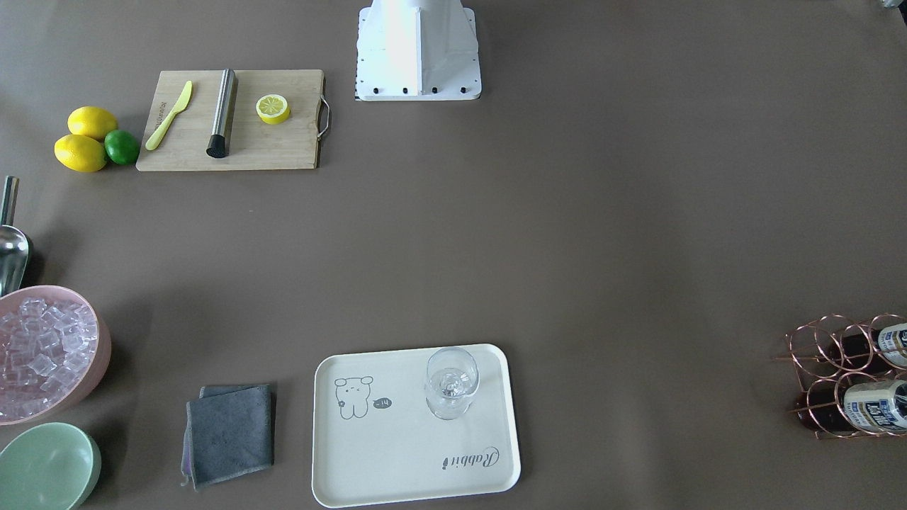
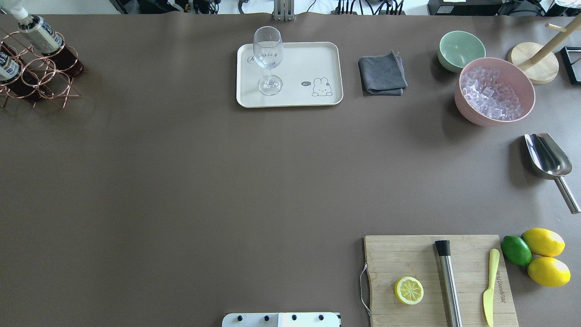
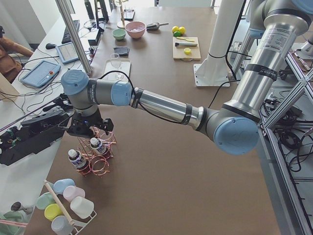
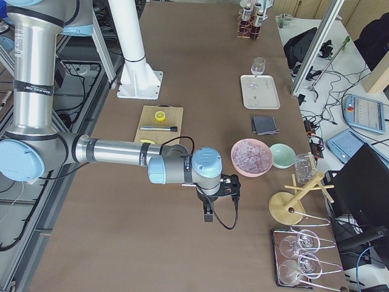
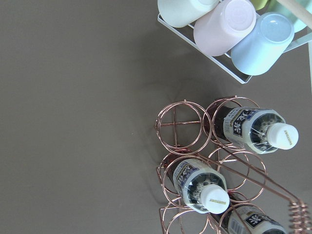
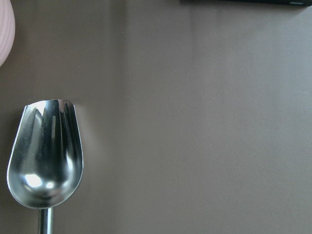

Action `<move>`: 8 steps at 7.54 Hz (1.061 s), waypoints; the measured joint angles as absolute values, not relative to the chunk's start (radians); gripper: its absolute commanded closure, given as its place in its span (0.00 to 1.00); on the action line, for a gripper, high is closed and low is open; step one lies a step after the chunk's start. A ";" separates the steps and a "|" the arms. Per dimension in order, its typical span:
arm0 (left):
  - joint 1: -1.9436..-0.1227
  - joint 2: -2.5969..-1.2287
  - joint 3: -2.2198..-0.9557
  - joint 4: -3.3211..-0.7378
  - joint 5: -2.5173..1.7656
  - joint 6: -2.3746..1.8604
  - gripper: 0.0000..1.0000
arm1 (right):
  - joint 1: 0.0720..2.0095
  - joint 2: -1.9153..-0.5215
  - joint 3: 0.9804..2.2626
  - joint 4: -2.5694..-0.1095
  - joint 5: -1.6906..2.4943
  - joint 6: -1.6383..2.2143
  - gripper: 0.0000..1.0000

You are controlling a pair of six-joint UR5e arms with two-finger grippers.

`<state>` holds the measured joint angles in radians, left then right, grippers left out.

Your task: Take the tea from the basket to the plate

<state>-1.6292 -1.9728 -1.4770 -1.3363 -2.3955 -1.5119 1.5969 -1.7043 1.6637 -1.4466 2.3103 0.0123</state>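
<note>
Left pincer (image 3: 92, 131) hangs over the basket (image 5: 174, 124), fingers apart or together I cannot tell, and next must drop onto one tea (image 5: 201, 185) for the plate (image 1: 397, 467).

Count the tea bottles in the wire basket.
3. First bottle in the cell nearest the cups; second bottle in a middle cell; third bottle cut by the view's bottom edge. More may be hidden there.

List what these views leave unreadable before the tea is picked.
- Third tea bottle: cut off by the bottom edge of the left wrist view.
- Basket: cut off by the right edge of the front-facing view.
</note>
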 measured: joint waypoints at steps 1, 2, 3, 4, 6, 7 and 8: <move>-1.629 -1.984 -1.470 -1.359 -2.395 -1.537 0.01 | 1.597 -1.704 1.664 -1.447 2.311 0.012 0.00; -1.627 -1.988 -1.464 -1.385 -2.395 -1.552 0.01 | 1.596 -1.704 1.664 -1.447 2.311 0.012 0.00; -1.625 -1.992 -1.445 -1.425 -2.395 -1.568 0.01 | 1.596 -1.703 1.664 -1.447 2.312 0.012 0.00; -1.622 -2.009 -1.404 -1.474 -2.394 -1.578 0.01 | 1.595 -1.703 1.664 -1.447 2.312 0.012 0.00; -1.608 -2.034 -1.354 -1.513 -2.394 -1.584 0.01 | 1.595 -1.703 1.664 -1.447 2.311 0.012 0.00; -1.600 -2.042 -1.347 -1.519 -2.392 -1.586 0.01 | 1.595 -1.703 1.664 -1.447 2.311 0.012 0.00; -1.592 -2.046 -1.344 -1.521 -2.380 -1.589 0.01 | 1.595 -1.703 1.664 -1.447 2.310 0.012 0.00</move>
<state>-1.5921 -2.0455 -1.3438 -1.5205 -2.3803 -1.5885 1.5954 -1.7033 1.6640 -1.4466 2.3103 0.0123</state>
